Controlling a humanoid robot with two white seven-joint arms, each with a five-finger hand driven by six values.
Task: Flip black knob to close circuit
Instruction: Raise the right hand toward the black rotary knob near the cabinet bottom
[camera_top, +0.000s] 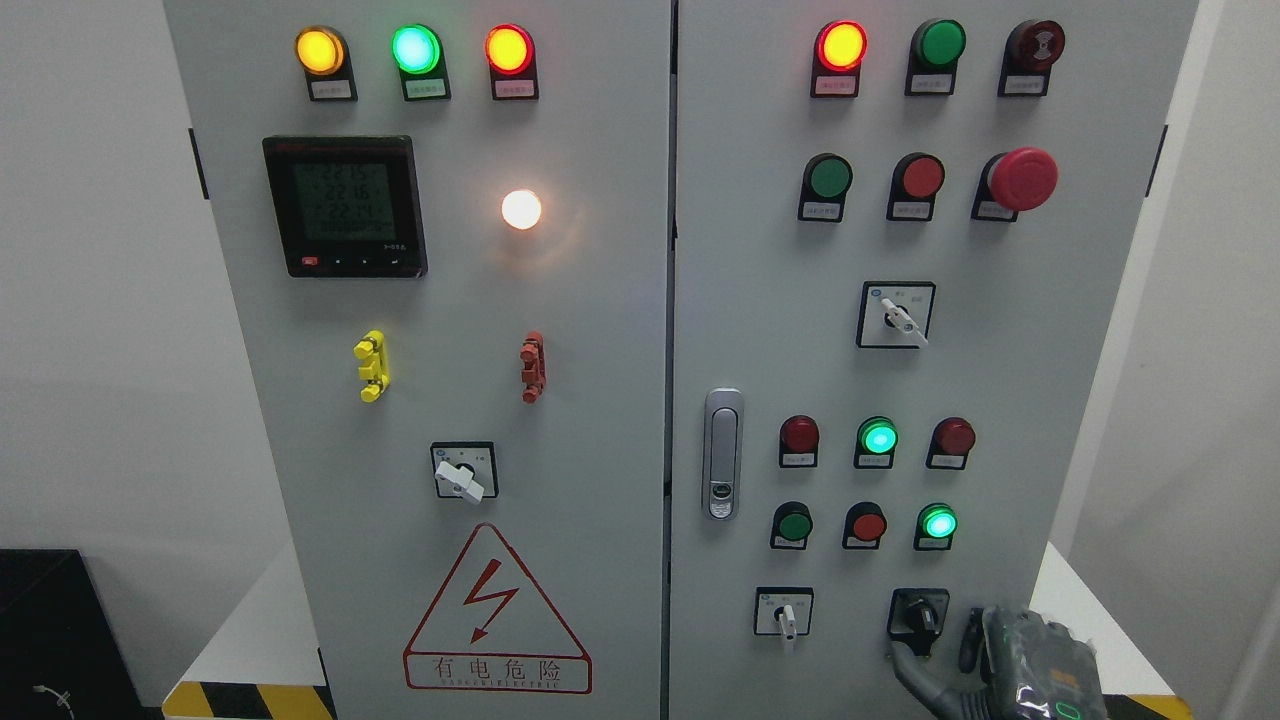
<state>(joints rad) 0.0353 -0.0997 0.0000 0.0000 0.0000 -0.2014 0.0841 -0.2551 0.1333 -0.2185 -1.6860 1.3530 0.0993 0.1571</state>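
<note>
**Robot hand reaches the black knob on a grey electrical cabinet**

A pale wall and white floor frame a tall grey metal cabinet (600, 300) with two smooth painted doors, which fills most of the view. The left door carries a dark digital meter (345, 207), and a red triangular warning sign (497, 615) sits near its bottom. Round lamps and push buttons, some lit, dot both doors, and a red mushroom stop button (1022, 179) juts out at the upper right. The black knob (920, 615) sits low on the right door, beside a white-handled selector switch (785, 612). The right hand (965, 660), grey and jointed, rises from the lower right edge with its fingers (912, 668) touching just below the knob; whether they grip it cannot be told. The knob looks like small, rigid plastic, probably stiff and clicking between positions. It is best pinched across its raised bar.
</note>
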